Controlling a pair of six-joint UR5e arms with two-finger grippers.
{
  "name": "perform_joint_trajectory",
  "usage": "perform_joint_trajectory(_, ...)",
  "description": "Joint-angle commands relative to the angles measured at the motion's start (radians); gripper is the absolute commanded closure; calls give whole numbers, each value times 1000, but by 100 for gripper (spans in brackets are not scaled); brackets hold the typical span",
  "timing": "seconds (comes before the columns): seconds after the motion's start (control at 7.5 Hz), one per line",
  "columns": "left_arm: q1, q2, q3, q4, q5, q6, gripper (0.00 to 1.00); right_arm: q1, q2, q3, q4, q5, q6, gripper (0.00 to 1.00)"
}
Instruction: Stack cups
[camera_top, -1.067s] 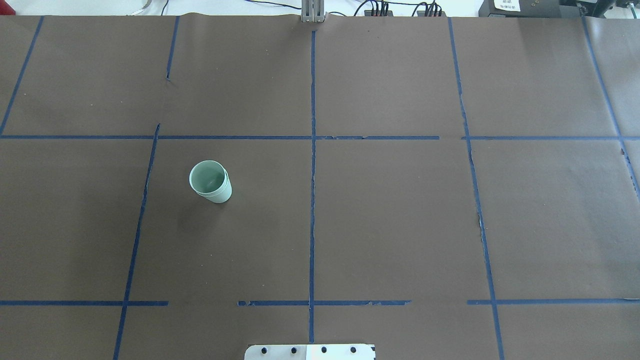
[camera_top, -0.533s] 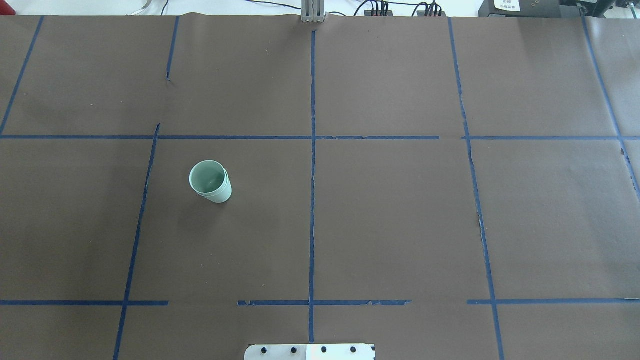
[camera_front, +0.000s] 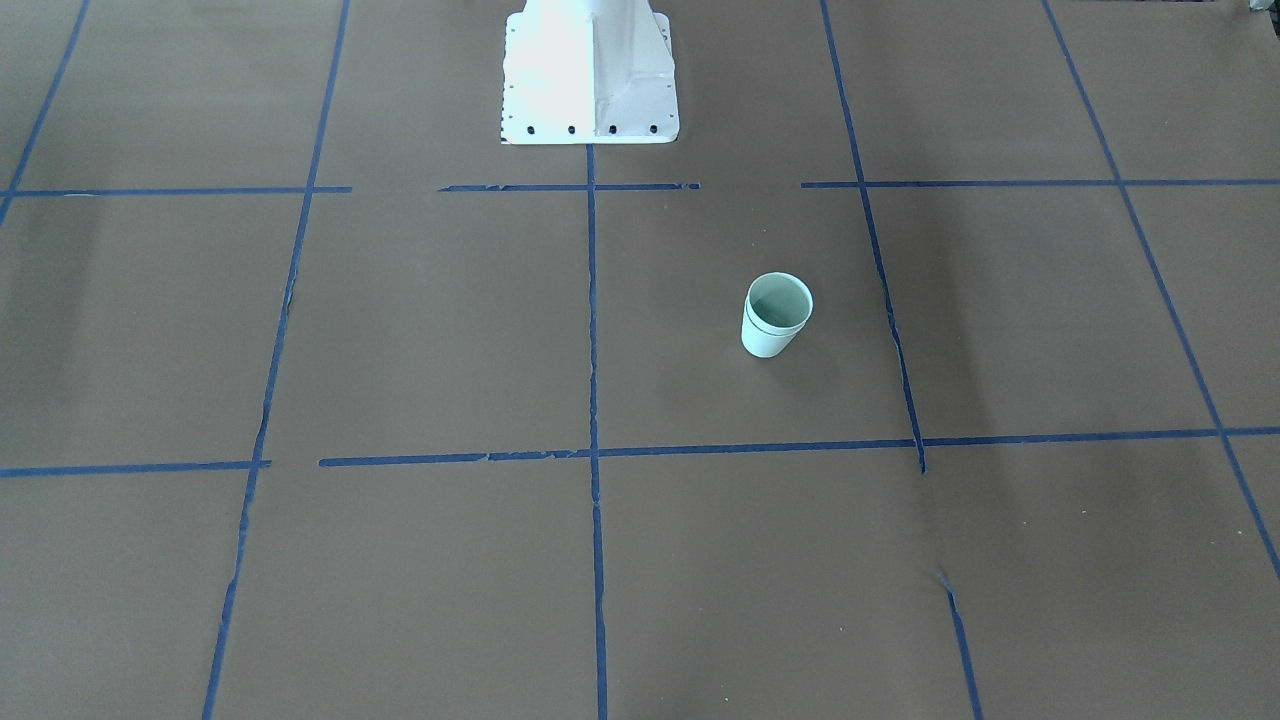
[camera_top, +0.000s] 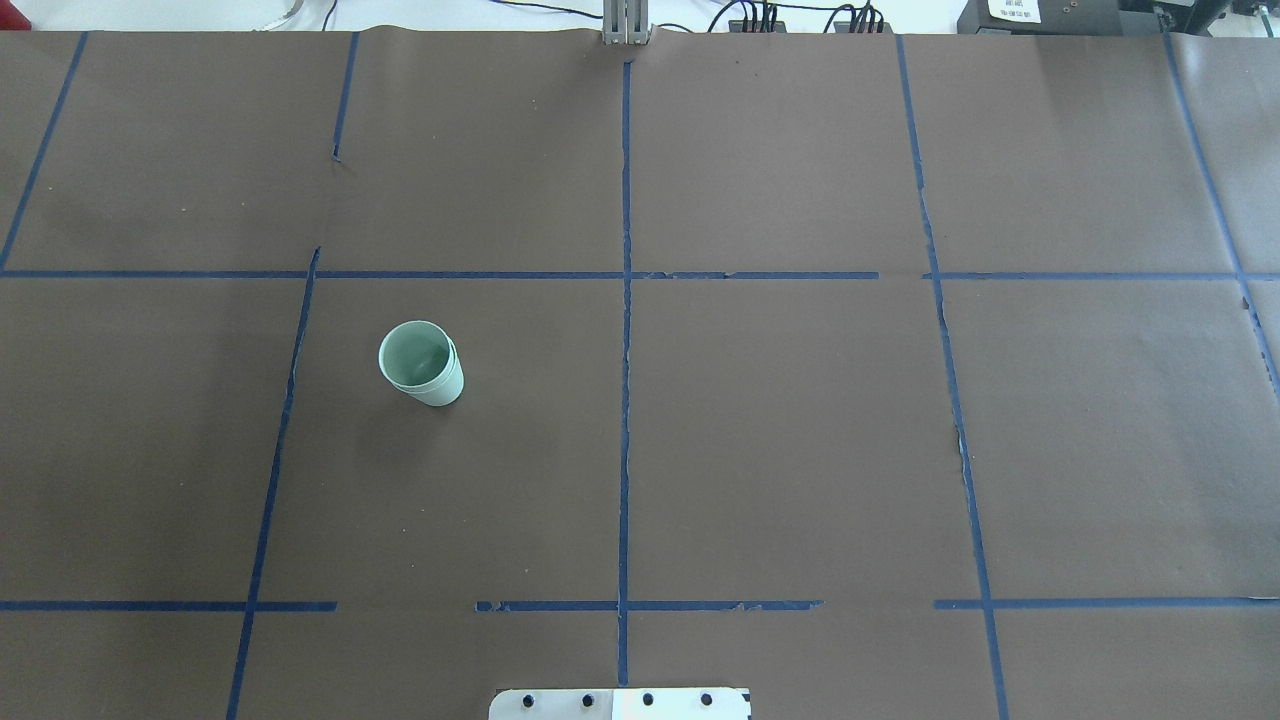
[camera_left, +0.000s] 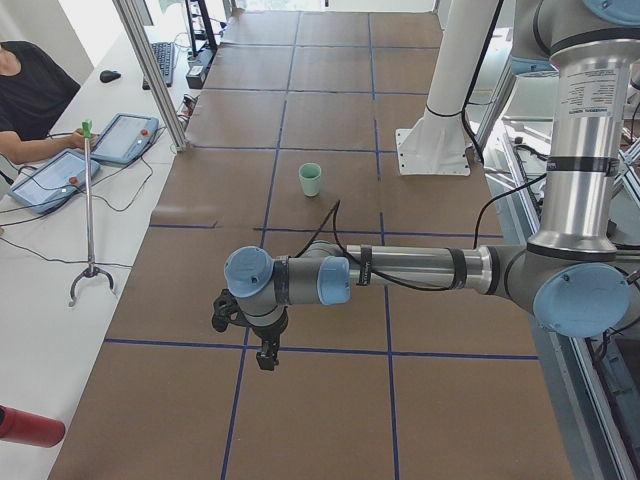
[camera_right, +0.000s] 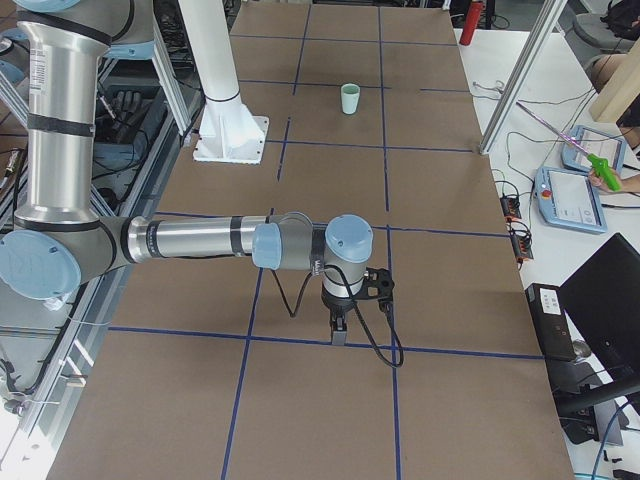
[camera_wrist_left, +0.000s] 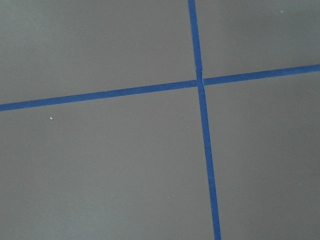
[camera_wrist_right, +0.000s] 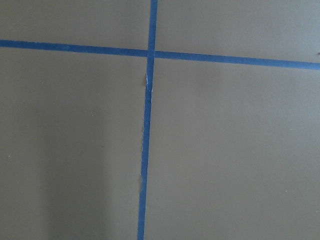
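Observation:
The two pale mint-green cups (camera_top: 421, 363) stand upright as one nested stack, one inside the other, on the brown paper left of the table's middle. The stack also shows in the front view (camera_front: 776, 316), the left side view (camera_left: 311, 180) and the right side view (camera_right: 350, 99). My left gripper (camera_left: 265, 360) hangs over the table's left end, far from the cups. My right gripper (camera_right: 340, 337) hangs over the right end. Each shows only in a side view, so I cannot tell whether it is open or shut. Both wrist views show only paper and blue tape.
The white robot pedestal (camera_front: 590, 75) stands at the table's robot-side edge. Blue tape lines (camera_top: 626, 300) form a grid on the paper. An operator (camera_left: 25, 85) sits with tablets (camera_left: 55, 178) beside the table, and a grabber stick (camera_left: 90, 210) stands there.

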Motion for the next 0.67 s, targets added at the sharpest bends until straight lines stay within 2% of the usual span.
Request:
perform_joint_trajectory(0.0, 0, -8, -3, 2, 0, 1, 0, 0, 0, 0, 0, 0, 0, 0)
perform_joint_trajectory(0.53, 0, -10, -1, 1, 0, 7, 0, 0, 0, 0, 0, 0, 0, 0)
